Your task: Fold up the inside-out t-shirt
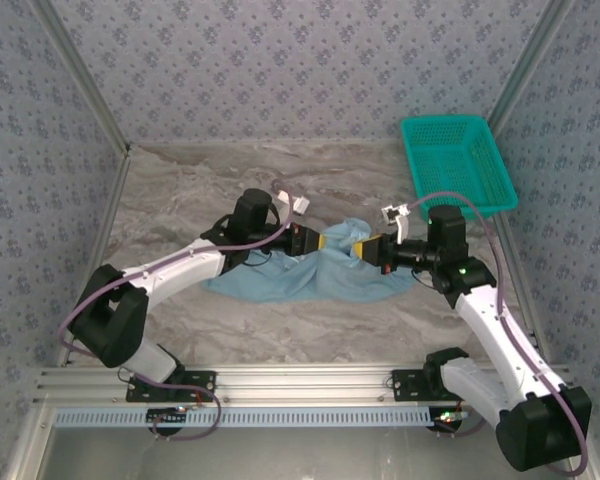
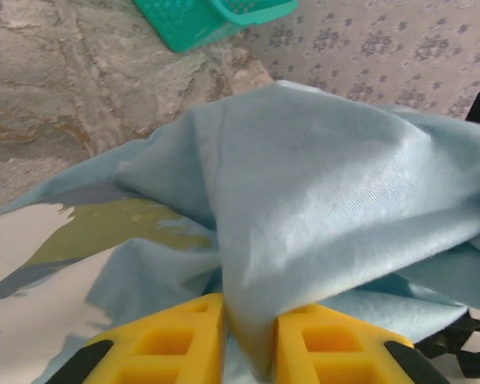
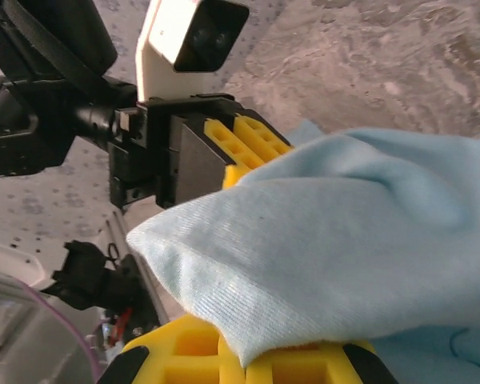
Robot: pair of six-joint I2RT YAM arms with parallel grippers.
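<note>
Top: left gripper (image 1: 315,241) enters from 9 o'clock, right gripper (image 1: 360,247) from 3 o'clock, nearly tip to tip. Collision risk.
Shirt (image 1: 320,275) at table centre, crumpled, unfolded.

Left wrist: left gripper open around thin cloth ridge. Slip likely under tension. Print visible at 8 o'clock.

Right wrist: right gripper clamped on bunched edge. Uneven fold risk. Cloth plain here, soft.
</note>
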